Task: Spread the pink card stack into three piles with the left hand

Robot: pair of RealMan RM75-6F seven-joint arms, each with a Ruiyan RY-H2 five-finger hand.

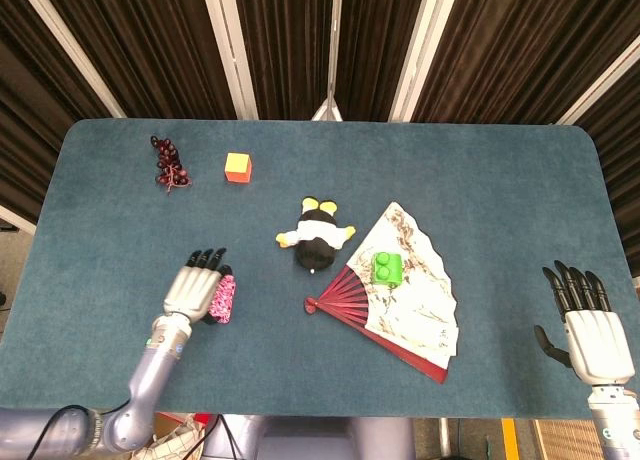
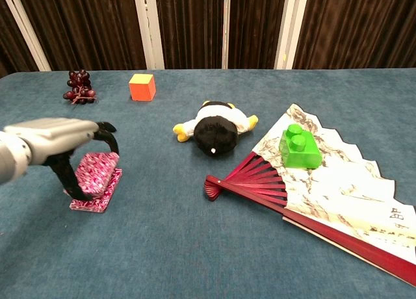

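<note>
Right now my left hand (image 2: pixel 62 140) arches over the pink card stack (image 2: pixel 96 179) near the left, near part of the teal table (image 1: pixel 480 180). My thumb sits on the stack's near-left side and my fingers (image 2: pixel 107 133) curl down over its far-right side, so I am gripping the upper part of the stack between them. In the chest view that upper part is raised and tilted off the lower cards, which lie flat on the cloth. From the head view my left hand (image 1: pixel 195 288) covers the left part of the cards (image 1: pixel 224 298), with only a pink strip showing at its right.

My right hand (image 1: pixel 585 325) is at the near right edge of the table, well apart from everything, holding nothing, its fingers straight and slightly spread, pointing away from me.

Toward the middle lies a black and white plush toy (image 2: pixel 216 129) with yellow feet. Just right of it a paper fan (image 2: pixel 325 188) with red ribs is spread open, and a green toy brick (image 2: pixel 299 147) rests on its paper. At the far left sit an orange cube (image 2: pixel 142 87) and, left of it, a bunch of dark grapes (image 2: pixel 78 86).
</note>
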